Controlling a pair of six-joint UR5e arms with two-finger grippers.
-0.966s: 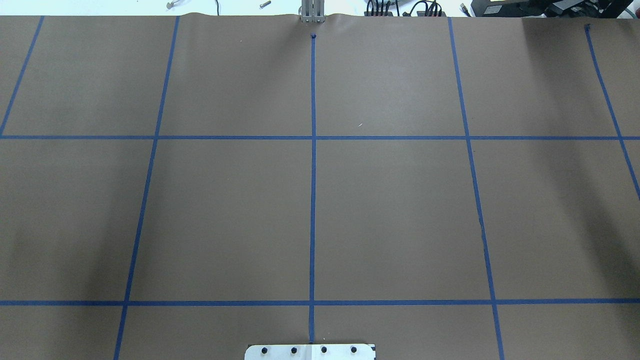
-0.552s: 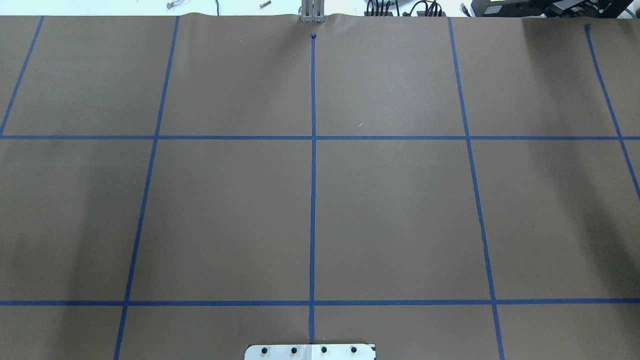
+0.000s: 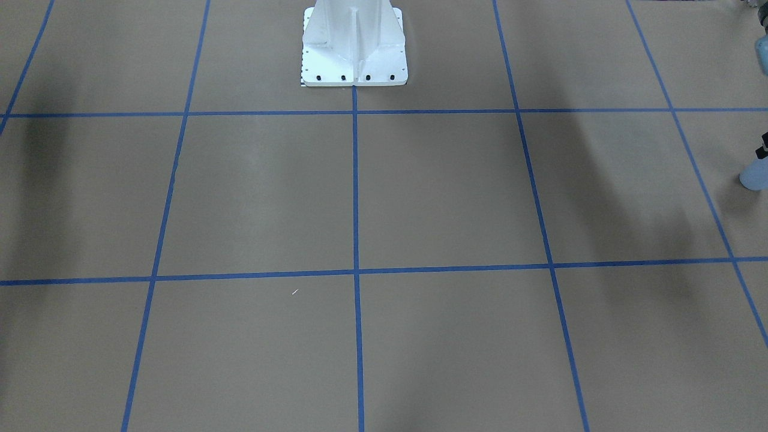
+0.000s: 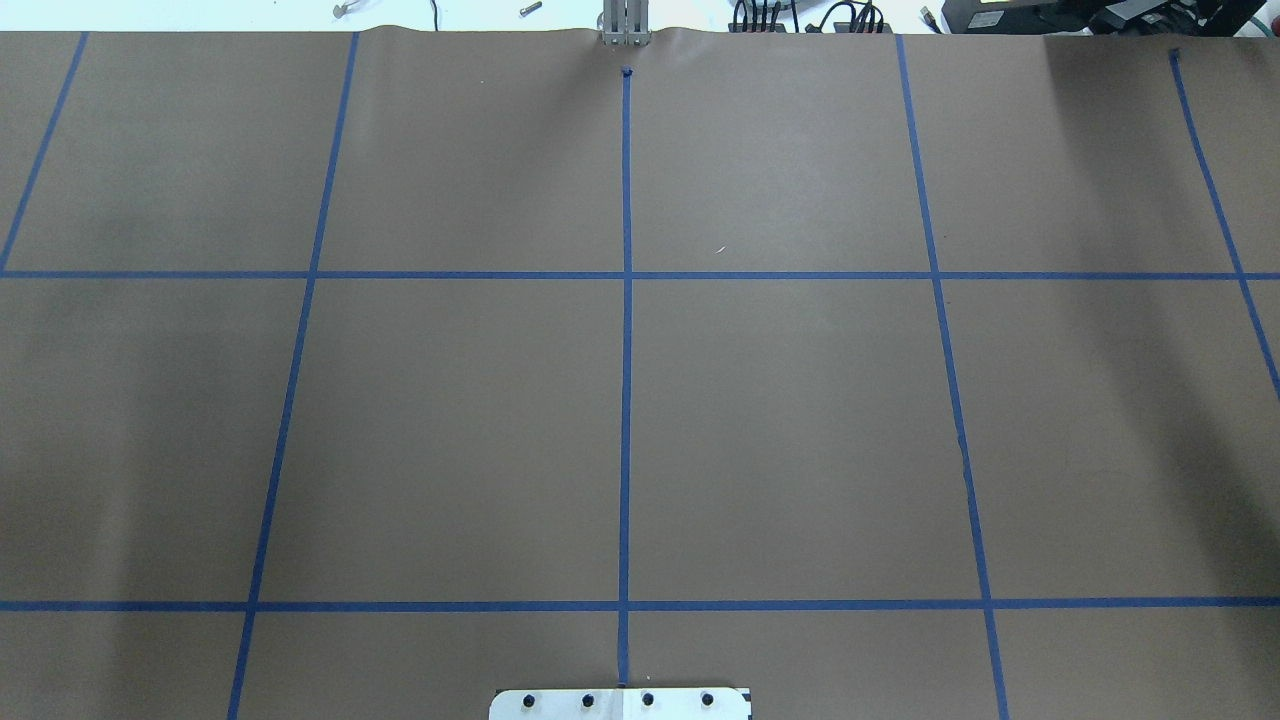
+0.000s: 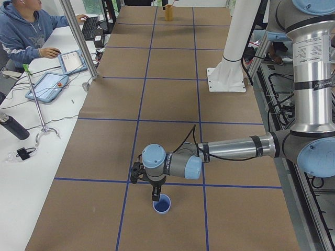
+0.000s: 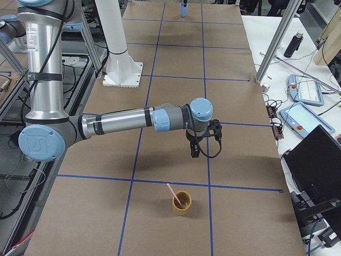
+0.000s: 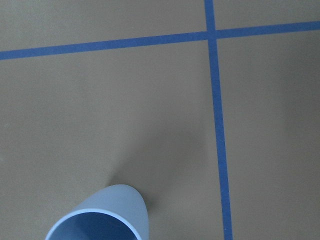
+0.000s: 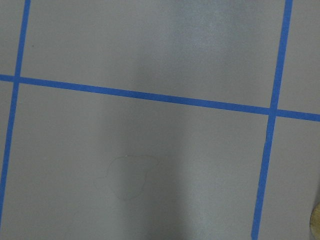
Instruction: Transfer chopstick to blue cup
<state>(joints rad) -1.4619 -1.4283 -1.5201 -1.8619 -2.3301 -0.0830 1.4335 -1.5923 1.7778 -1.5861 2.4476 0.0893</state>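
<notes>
The pale blue cup stands upright on the brown paper at the table's left end. It also shows in the left wrist view and at the front view's right edge. My left gripper hangs just above and beside the cup's rim; I cannot tell whether it is open or shut. A pale pink chopstick leans in a yellow cup at the table's right end. My right gripper hovers above the table a short way from that cup, state unclear.
The robot's white pedestal stands mid-table at the robot's side. Blue tape lines grid the paper. An operator sits beyond the far edge with tablets and metal posts.
</notes>
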